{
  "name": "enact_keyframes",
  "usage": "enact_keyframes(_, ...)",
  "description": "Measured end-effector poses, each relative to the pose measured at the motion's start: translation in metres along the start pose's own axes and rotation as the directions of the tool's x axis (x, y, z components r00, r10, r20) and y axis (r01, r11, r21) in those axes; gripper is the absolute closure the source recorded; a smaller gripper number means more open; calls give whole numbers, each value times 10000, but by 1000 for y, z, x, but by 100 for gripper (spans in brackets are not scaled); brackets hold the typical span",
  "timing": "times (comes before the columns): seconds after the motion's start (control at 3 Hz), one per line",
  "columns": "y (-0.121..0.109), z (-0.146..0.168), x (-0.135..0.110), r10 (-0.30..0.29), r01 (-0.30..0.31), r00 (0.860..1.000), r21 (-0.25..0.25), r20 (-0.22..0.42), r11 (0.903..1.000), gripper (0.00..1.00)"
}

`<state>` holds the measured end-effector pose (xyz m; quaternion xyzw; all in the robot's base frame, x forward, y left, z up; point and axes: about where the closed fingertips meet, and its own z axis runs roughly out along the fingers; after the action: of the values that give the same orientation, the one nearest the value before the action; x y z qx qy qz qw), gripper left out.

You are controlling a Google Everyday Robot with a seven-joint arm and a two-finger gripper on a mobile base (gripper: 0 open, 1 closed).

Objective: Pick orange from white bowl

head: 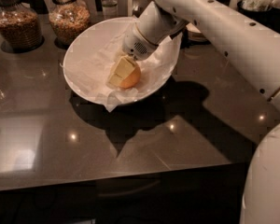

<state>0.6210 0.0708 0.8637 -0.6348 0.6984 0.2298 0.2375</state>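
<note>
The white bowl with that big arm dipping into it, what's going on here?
A robot's white arm is reaching into the white bowl, which sits on a dark counter. Its tool is down at the orange, right against it. The orange lies on the bowl's crinkled paper lining, not yet lifted out. Two jars of dry food stand behind the bowl.
</note>
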Motion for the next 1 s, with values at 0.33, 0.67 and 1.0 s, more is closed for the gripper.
enact_keyframes(0.33, 5, -8, 21, 326, -286, 9970, 584, -697, 9979, 17)
enact_keyframes(0.67, 9, -31, 41, 743, -510, 9877, 1663, -1374, 9848, 20)
enact_keyframes(1.0, 9, -53, 51, 1068, -584, 9786, 2606, -1758, 9637, 22)
